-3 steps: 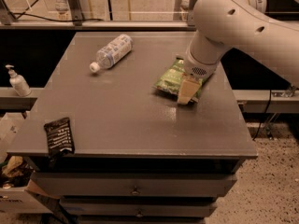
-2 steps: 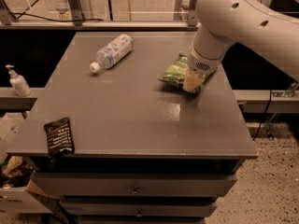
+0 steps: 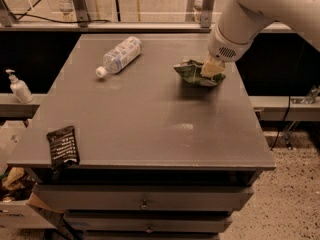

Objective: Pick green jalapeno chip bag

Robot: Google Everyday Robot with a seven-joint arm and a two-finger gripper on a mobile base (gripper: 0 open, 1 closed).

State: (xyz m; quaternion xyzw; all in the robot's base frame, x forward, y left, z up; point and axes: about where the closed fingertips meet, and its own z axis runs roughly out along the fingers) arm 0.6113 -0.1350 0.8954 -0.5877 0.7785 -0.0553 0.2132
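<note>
The green jalapeno chip bag point(image 3: 191, 72) is crumpled at the right rear of the grey table top point(image 3: 150, 114). My gripper point(image 3: 212, 69) comes down from the white arm point(image 3: 260, 9) at the upper right and sits on the bag's right end, with its pale fingers point(image 3: 210, 68) closed on the bag. The bag looks slightly raised off the table, with a shadow beneath it. The part of the bag under the fingers is hidden.
A clear plastic water bottle point(image 3: 119, 56) lies on its side at the left rear of the table. A small black packet point(image 3: 63, 146) with white print lies at the front left corner. A soap dispenser point(image 3: 19, 87) stands on a ledge to the left. Drawers point(image 3: 145, 203) sit below the table top.
The arm has pulled up and to the right, and the bag has moved with the gripper and lifted a little off the table. The bottle and black packet have not moved.
</note>
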